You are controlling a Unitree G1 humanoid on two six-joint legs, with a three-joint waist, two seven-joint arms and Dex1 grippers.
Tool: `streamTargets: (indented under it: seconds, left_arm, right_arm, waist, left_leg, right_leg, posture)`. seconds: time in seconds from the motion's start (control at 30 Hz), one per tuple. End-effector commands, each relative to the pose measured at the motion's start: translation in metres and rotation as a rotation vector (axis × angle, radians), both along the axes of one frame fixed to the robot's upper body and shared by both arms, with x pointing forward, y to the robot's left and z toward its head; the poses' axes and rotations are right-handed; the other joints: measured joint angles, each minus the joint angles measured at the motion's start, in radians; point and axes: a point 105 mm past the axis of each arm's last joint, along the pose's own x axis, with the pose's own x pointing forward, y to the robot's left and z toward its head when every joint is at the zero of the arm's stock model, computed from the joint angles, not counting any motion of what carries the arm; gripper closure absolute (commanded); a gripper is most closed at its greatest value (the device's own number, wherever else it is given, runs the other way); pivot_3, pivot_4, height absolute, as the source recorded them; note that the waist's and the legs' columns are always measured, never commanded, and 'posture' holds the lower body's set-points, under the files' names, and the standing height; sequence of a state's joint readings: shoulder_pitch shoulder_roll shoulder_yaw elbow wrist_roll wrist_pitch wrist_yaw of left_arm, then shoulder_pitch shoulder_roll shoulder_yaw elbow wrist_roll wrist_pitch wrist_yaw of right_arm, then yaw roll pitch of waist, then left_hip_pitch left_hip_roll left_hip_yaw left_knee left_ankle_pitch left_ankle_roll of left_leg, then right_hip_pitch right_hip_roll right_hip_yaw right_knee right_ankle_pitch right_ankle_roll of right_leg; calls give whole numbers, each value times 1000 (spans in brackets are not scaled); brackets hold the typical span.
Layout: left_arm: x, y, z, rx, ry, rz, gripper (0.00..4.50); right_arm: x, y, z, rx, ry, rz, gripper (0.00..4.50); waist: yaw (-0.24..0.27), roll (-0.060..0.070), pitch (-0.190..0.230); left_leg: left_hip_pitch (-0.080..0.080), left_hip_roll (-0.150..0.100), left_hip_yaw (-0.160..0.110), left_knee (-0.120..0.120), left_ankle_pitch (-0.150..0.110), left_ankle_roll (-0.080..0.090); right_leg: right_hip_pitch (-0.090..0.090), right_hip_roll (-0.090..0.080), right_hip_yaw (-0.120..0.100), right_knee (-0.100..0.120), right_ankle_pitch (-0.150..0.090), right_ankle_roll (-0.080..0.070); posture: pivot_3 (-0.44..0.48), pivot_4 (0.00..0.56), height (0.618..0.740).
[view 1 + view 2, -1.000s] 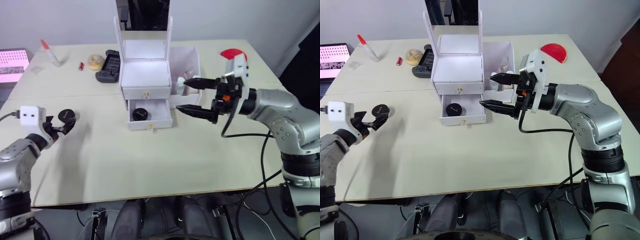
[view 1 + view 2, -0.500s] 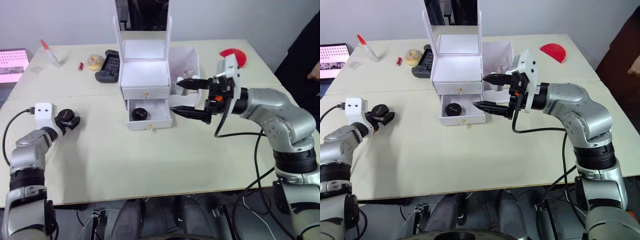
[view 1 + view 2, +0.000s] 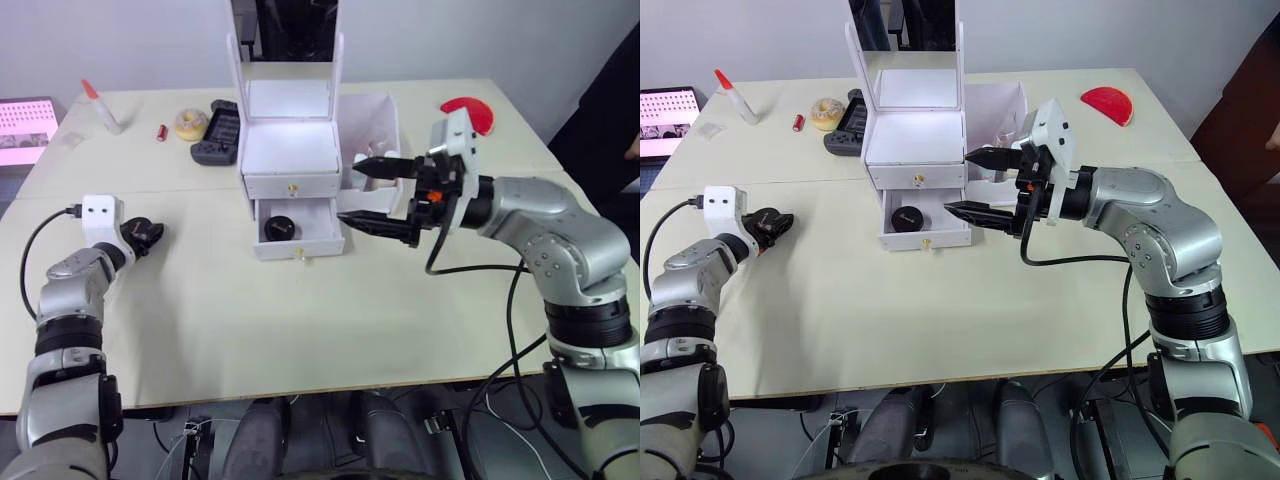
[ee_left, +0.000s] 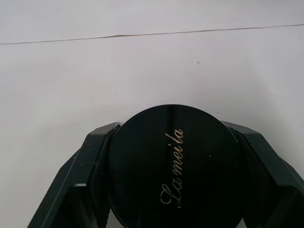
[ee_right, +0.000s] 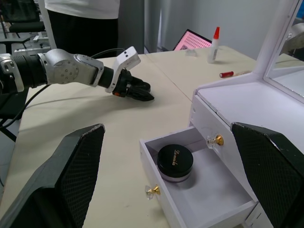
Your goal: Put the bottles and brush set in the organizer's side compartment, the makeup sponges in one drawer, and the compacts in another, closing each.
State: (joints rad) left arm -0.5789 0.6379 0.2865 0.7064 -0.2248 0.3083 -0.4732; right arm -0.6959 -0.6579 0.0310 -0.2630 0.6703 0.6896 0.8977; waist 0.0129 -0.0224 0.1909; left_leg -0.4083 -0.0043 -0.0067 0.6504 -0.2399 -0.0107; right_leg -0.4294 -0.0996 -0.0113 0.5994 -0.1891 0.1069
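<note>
Silver jointed arms, white wrist camera blocks, black jaws, black cables.

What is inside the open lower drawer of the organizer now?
One black-lidded compact lies in the lower drawer, toward its left. The back part, under the upper drawer, is hidden.

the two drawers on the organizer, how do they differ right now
The upper drawer is pushed in flush, while the lower drawer is pulled out toward the table's front. The lower drawer's inside shows and holds a black-lidded compact; the upper drawer's inside is hidden. The right gripper hangs open just beside the lower drawer's right end, apart from the upper one. Both are white with a small gold knob.
</note>
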Motion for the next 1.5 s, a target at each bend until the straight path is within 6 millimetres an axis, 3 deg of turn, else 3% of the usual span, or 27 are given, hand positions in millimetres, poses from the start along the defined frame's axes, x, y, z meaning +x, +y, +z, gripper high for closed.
streamTargets:
  seconds: [0.03,0.13,0.27,0.4,0.47,0.53,0.7,0.8,0.93,1.23,1.5]
  left_arm:
    - [3,0,14,31,-45,-16,1792]
    - [3,1,29,51,-101,-32,1792]
    - [-4,-14,61,100,-217,-159,1792]
    - [-18,-69,97,61,-302,-464,1792]
    - [-33,-123,107,28,-288,-750,1792]
    - [-50,-166,109,13,-251,-983,1792]
    - [-42,-215,95,53,-172,-1134,1792]
    - [-21,-232,86,85,-144,-1105,1792]
    - [-8,-247,79,101,-128,-1126,1792]
    - [-5,-272,75,97,-116,-1179,1792]
    - [-5,-278,73,135,-110,-1177,1792]
  right_arm:
    - [-4,-2,13,12,-62,-3,0]
    - [-5,-4,12,9,-63,-12,0]
    - [-7,-20,10,-9,-63,-64,0]
    - [-8,-51,-2,-55,-28,-171,0]
    - [-11,-69,-9,-73,-3,-231,0]
    - [-13,-82,-15,-88,14,-280,0]
    - [-14,-96,-17,-77,14,-352,0]
    - [-17,-97,-18,-62,8,-375,0]
    - [-24,-90,-17,-39,-2,-384,0]
    - [-32,-90,-19,-18,3,-430,0]
    - [-31,-90,-16,-6,-3,-443,0]
  waist:
    - [0,0,0]
    - [-1,0,0]
    - [-1,0,0]
    - [3,-1,0]
    - [0,-1,0]
    - [3,-1,0]
    - [-9,-1,0]
    - [-6,0,0]
    - [-6,-1,0]
    - [2,-1,1]
    - [-1,-1,1]
  left_leg:
    - [0,0,0,0,0,0]
    - [0,0,0,0,0,0]
    - [0,0,0,0,0,0]
    - [-2,1,0,0,0,0]
    - [-1,1,1,0,0,0]
    - [-1,1,1,0,0,0]
    - [0,-1,3,1,0,0]
    - [1,1,1,0,0,1]
    - [0,1,1,0,0,2]
    - [-1,1,1,2,-1,2]
    - [-1,1,1,2,-1,2]
  right_leg:
    - [0,0,0,0,0,0]
    - [0,0,0,0,0,0]
    - [0,0,0,-1,0,0]
    - [0,-2,0,-2,0,-1]
    - [0,-4,1,-2,-1,-3]
    - [1,-3,1,-3,-1,-3]
    - [1,-1,2,-3,-1,-3]
    - [1,3,3,-2,-1,-3]
    - [1,3,3,-2,0,0]
    - [1,3,3,-3,-1,-3]
    - [1,3,3,-2,-1,-3]
  posture:
    - [0,150,737]
    - [0,150,737]
    - [0,150,737]
    - [0,150,737]
    - [0,150,737]
    - [0,150,737]
    - [0,150,737]
    - [0,150,737]
    - [0,150,737]
    - [0,150,737]
    - [0,150,737]
